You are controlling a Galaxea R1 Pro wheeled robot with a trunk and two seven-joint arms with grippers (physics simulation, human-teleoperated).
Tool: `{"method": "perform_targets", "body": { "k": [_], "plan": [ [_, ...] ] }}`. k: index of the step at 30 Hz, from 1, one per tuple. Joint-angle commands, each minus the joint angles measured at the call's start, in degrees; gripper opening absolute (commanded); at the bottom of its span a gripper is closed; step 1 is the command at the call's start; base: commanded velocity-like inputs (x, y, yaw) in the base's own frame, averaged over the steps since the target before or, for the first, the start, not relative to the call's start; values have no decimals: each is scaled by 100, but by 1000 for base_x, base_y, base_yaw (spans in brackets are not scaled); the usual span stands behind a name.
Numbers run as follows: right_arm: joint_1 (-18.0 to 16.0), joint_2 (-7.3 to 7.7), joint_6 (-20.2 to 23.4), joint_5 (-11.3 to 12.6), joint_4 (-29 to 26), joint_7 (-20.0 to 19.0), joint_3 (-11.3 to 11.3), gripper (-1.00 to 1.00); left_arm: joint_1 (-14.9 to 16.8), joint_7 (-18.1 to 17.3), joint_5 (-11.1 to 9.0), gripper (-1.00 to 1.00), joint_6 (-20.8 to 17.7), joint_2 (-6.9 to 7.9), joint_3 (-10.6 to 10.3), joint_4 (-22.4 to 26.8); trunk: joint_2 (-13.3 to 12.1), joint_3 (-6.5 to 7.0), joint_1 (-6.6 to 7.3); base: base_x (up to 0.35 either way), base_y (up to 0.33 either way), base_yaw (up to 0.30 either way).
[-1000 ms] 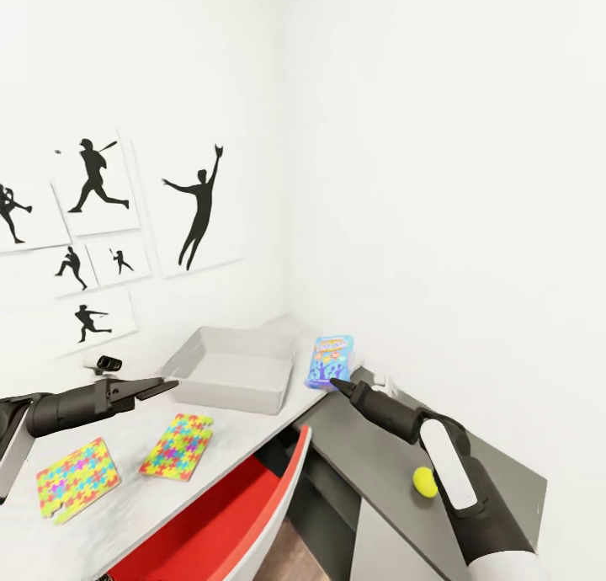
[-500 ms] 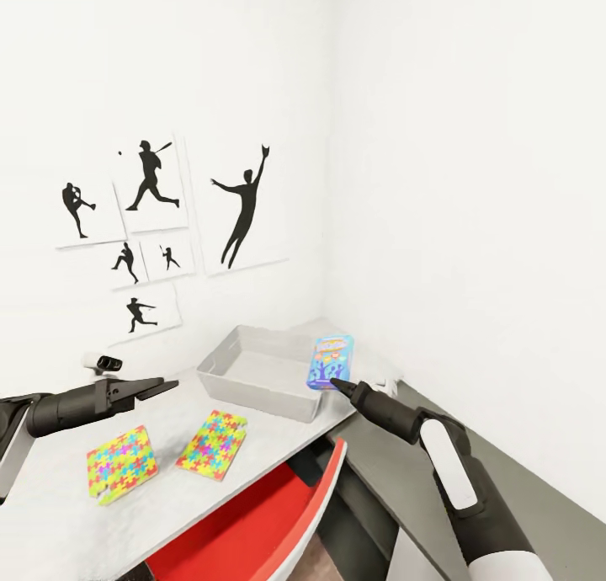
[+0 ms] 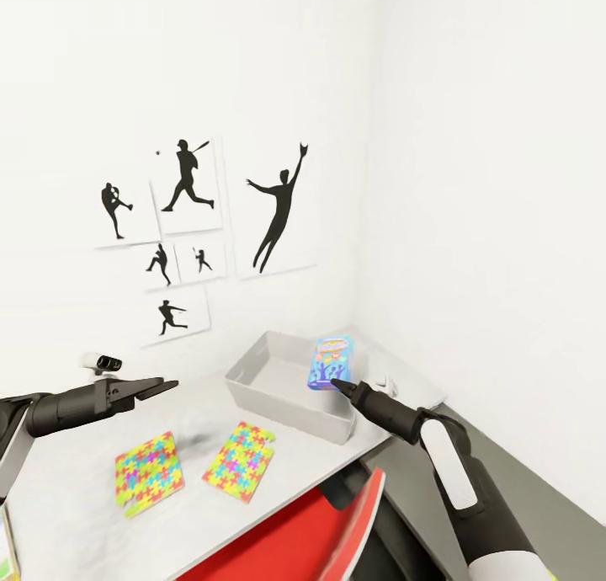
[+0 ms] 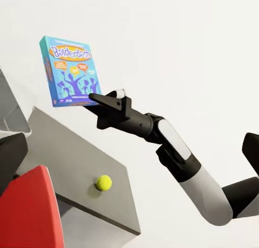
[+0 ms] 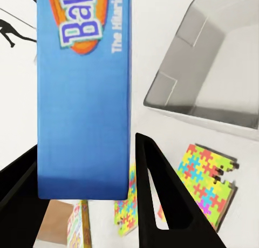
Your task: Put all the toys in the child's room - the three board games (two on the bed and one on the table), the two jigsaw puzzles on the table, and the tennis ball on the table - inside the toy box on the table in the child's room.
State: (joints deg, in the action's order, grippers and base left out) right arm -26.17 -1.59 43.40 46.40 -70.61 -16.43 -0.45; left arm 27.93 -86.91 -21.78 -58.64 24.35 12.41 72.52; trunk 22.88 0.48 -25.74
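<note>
1. The right gripper (image 3: 337, 385) pinches the blue game (image 3: 331, 362) upright by its lower edge, carried beside the toy box (image 3: 278, 396) (not yet over it).
2. The left gripper (image 3: 160, 386) hovers wide open, holding nothing.
3. Both puzzles (image 3: 240, 461) wait flat on the table (image 3: 76, 497).

right gripper (image 4: 96, 101) pinching upright blue board game (image 4: 69, 71) by lower edge; tennis ball (image 4: 103, 182) on grey surface (image 4: 65, 162) beside red panel (image 4: 29, 213).
</note>
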Motion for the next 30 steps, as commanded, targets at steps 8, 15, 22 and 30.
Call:
{"method": "perform_targets", "body": {
  "k": [8,15,22,30],
  "plan": [
    [-2,4,28,25,3,-18,-10,-100,1,-19,-2,100,-60,9,-1,-1,4,-2,-4,106,1,3],
    [-2,1,28,25,1,-18,-9,-100,1,-19,-2,100,-60,9,-1,-1,4,-2,-4,21,0,0],
    [-2,1,28,25,4,-18,-11,-100,1,-27,-4,100,-61,9,-2,-1,4,-2,-4,68,16,0],
    [-2,6,28,27,12,-18,-16,-100,1,-28,-3,100,-61,17,-1,-1,4,-2,-4,4,1,0]
  ]
}}
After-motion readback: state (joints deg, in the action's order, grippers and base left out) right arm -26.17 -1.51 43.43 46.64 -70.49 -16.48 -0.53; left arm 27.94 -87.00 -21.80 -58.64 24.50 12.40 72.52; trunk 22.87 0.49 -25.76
